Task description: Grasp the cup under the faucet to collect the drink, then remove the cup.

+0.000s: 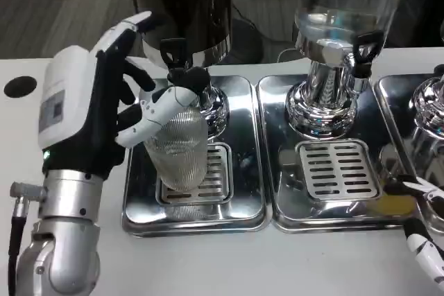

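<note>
Cup [177, 149] standing by left hand [104, 102] fingers [163, 105], under faucet [182, 67].

The left hand [104, 102] has a white back bearing a pale grey rectangular marking, black palm parts and black-tipped fingers; its forearm is silver with dark screws, a small side stub and a black cable. The right hand [427, 240] shows white and black fingers
</note>
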Action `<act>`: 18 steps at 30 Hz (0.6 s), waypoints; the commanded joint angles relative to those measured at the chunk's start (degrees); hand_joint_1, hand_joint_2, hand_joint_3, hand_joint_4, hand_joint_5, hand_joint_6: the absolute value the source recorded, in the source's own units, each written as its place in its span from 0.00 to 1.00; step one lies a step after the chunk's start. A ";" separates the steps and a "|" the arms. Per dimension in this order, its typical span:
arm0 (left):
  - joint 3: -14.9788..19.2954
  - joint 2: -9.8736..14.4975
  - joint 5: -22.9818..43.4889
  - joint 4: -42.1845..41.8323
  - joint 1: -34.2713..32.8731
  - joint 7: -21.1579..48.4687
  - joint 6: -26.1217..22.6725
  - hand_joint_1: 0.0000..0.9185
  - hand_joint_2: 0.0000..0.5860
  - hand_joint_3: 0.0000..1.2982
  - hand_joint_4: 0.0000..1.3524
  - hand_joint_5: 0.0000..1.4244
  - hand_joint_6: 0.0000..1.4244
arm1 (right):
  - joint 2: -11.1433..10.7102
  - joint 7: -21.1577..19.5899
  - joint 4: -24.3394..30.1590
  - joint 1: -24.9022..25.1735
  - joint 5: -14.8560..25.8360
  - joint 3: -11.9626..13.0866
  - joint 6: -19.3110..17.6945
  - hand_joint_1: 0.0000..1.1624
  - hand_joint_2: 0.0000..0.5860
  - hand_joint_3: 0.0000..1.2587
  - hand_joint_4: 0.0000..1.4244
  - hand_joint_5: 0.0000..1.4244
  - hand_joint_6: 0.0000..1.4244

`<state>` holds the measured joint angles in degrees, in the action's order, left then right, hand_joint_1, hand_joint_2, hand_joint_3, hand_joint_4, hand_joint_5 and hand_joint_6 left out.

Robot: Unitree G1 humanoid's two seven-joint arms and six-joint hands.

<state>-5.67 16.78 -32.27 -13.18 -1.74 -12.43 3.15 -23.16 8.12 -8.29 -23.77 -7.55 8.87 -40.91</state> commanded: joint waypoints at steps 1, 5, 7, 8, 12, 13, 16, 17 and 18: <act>-0.49 -0.66 -0.95 -1.74 -0.50 2.34 -1.81 0.00 0.07 0.27 0.23 0.56 0.73 | -0.26 0.09 0.84 -0.44 0.24 0.48 0.15 0.34 0.76 0.25 0.10 0.08 0.02; -0.67 -0.88 -1.99 -2.62 -0.67 3.52 -2.98 0.00 0.07 0.30 0.26 0.58 0.74 | -0.39 0.21 0.67 -0.60 0.71 0.75 -0.10 0.34 0.76 0.25 0.10 0.08 0.02; -0.73 -1.14 -2.33 -2.77 -0.72 3.93 -3.33 0.00 0.07 0.31 0.28 0.59 0.74 | -0.42 0.22 0.51 -0.62 0.77 0.80 -0.23 0.34 0.76 0.25 0.10 0.08 0.02; -0.71 -1.28 -2.42 -2.80 -0.73 4.07 -3.41 0.00 0.07 0.32 0.29 0.59 0.74 | -0.42 0.23 0.47 -0.62 0.80 0.80 -0.27 0.34 0.76 0.25 0.10 0.08 0.02; -0.86 -1.53 -2.79 -3.12 -0.64 4.39 -3.43 0.00 0.07 0.34 0.31 0.60 0.75 | -0.42 0.29 0.33 -0.72 0.92 0.79 -0.56 0.34 0.76 0.25 0.10 0.08 0.02; -0.89 -1.56 -2.90 -3.27 -0.64 4.43 -3.42 0.00 0.07 0.35 0.32 0.61 0.75 | -0.42 0.29 0.33 -0.74 0.94 0.80 -0.59 0.34 0.76 0.25 0.10 0.08 0.02; -0.83 -1.68 -2.95 -4.12 -0.34 4.78 -3.71 0.00 0.07 0.37 0.33 0.62 0.76 | -0.37 0.24 0.35 -0.79 1.05 0.86 -0.72 0.34 0.76 0.24 0.10 0.08 0.02; -0.89 -1.64 -3.05 -4.41 -0.10 4.87 -3.75 0.00 0.07 0.37 0.34 0.62 0.76 | -0.36 0.25 0.37 -0.82 1.14 0.88 -0.75 0.34 0.76 0.24 0.10 0.08 0.02; -0.95 -1.61 -3.14 -4.59 0.05 4.94 -3.79 0.00 0.07 0.37 0.34 0.62 0.76 | -0.36 0.27 0.38 -0.83 1.22 0.90 -0.76 0.34 0.76 0.24 0.10 0.08 0.02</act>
<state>-5.83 15.21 -34.48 -16.29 -2.10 -8.63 -0.61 -23.17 8.12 -8.25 -24.17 -7.10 9.17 -40.93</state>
